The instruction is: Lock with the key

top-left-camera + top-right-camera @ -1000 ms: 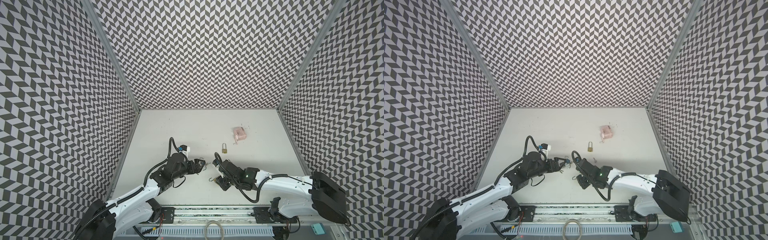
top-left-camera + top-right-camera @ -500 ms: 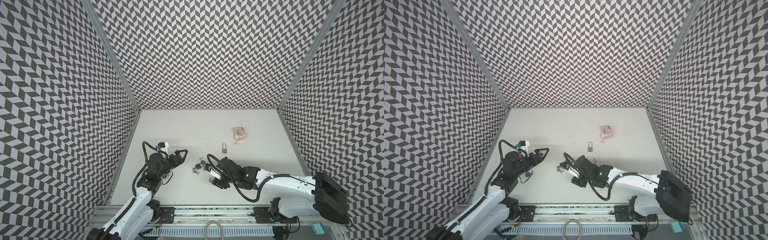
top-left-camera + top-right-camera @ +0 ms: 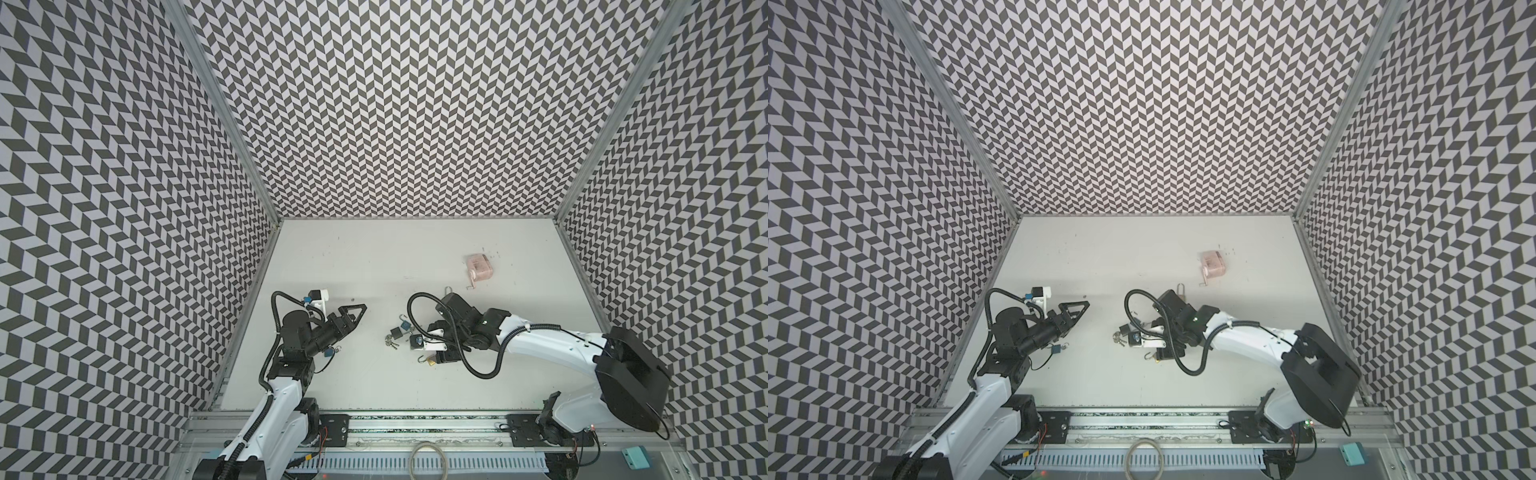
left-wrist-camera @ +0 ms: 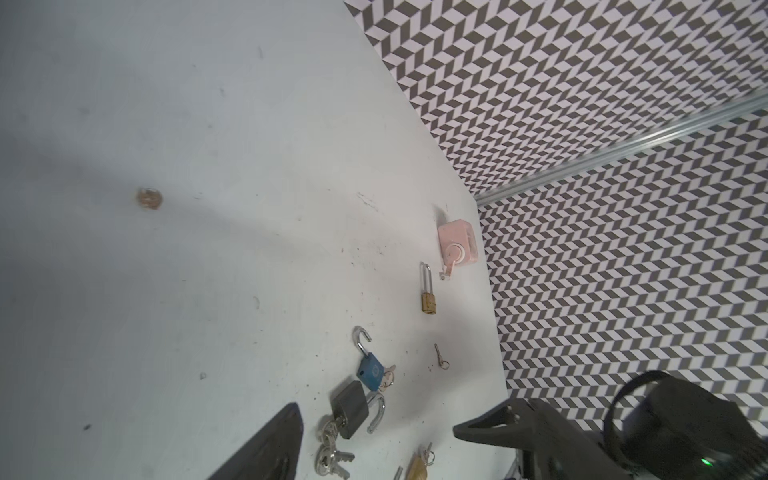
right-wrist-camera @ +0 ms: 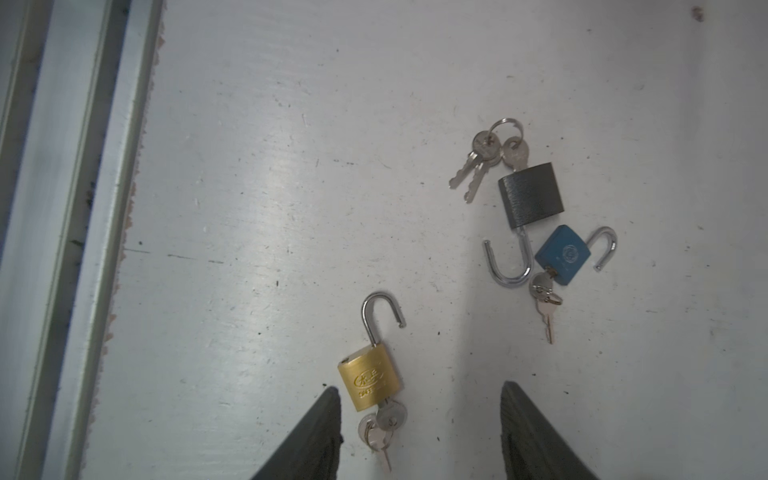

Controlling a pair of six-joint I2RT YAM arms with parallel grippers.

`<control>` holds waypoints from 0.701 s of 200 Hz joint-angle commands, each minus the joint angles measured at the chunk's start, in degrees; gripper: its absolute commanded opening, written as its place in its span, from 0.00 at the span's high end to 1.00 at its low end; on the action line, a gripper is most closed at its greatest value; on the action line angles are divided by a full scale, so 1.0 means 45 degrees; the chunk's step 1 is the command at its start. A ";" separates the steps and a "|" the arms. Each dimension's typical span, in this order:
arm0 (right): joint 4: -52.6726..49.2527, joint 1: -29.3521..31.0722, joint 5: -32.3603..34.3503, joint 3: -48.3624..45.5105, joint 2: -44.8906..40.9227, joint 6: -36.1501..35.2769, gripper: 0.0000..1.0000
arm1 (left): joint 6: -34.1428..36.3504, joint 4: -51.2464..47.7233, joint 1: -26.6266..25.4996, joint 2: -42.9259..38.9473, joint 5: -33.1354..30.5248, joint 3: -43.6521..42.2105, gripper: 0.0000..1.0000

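Brushed brass padlock [image 5: 370, 380], shiny steel shackle [image 5: 369, 328], matt scuffed table [image 5: 249, 208].

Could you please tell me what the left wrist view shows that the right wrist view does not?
Only the left wrist view: the pink pencil sharpener, the long-shackled brass padlock and a loose key. Only the right wrist view: the gold padlock whole, shackle open, and the edge rail. Both: the blue padlock and the grey padlock, shackles open, keys inserted.

Left gripper [image 3: 359, 315] withdrawn from desk middle toward left edge. Black padlock [image 5: 531, 195], blue padlock [image 5: 562, 254] now lie uncovered. Right arm [image 3: 461, 316] wrist shifted toward far edge, hiding part of long-shackle lock [image 3: 449, 289] in both top views.
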 commanded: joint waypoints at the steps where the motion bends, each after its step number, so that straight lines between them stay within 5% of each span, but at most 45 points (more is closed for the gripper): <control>1: -0.0555 0.0017 -0.0443 0.0104 0.0446 -0.1026 0.41 | 0.0305 0.0490 -0.0424 -0.0234 0.1216 0.0137 0.11; 18: -0.0458 -0.0002 -0.0291 0.0104 0.0756 -0.1193 0.41 | 0.1037 -0.0728 -0.1187 -0.0273 0.0459 0.0520 0.10; 74: -0.0269 -0.0021 -0.0304 0.0163 0.1454 -0.1496 0.44 | 0.0462 0.0008 -0.2886 0.0212 -0.0376 0.0155 0.10; 140: -0.0262 -0.0061 -0.0516 0.0360 0.2153 -0.1753 0.53 | 0.0468 0.0246 -0.3138 0.0574 -0.0480 0.0132 0.11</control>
